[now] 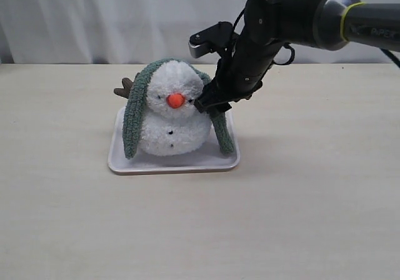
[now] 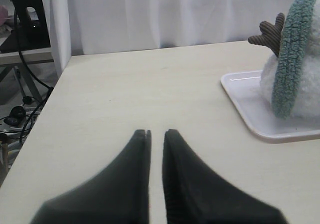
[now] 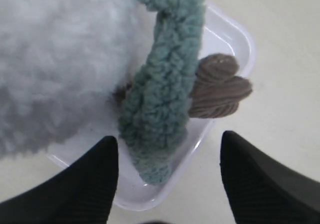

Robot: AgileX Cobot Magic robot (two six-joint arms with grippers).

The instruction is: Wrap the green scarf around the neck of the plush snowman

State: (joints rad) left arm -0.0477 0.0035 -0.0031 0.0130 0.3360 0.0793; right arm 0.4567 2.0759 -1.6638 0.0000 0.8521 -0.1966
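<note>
Exterior view: the plush snowman (image 1: pixel 172 124) sits upright on a white tray (image 1: pixel 187 164) on the beige table (image 1: pixel 300 199). The green scarf (image 1: pixel 134 114) lies over the top of the head, not in the neck crease, and one end hangs down each side of the body to the tray. A brown stick arm (image 1: pixel 123 90) projects behind the scarf on the view's left. The right gripper (image 1: pixel 209 104) is positioned against the snowman's side on the view's right, at the scarf end hanging there. Left wrist view: the left gripper (image 2: pixel 157 132) is above bare table, well apart from the tray (image 2: pixel 245 99); its fingers (image 2: pixel 172 154) are separated by a thin slit only and grip nothing. Right wrist view: the right gripper (image 3: pixel 169 136) has its fingers (image 3: pixel 95 179) spread wide, with the hanging scarf end (image 3: pixel 160 104) between them. No contact with either finger is visible.
</note>
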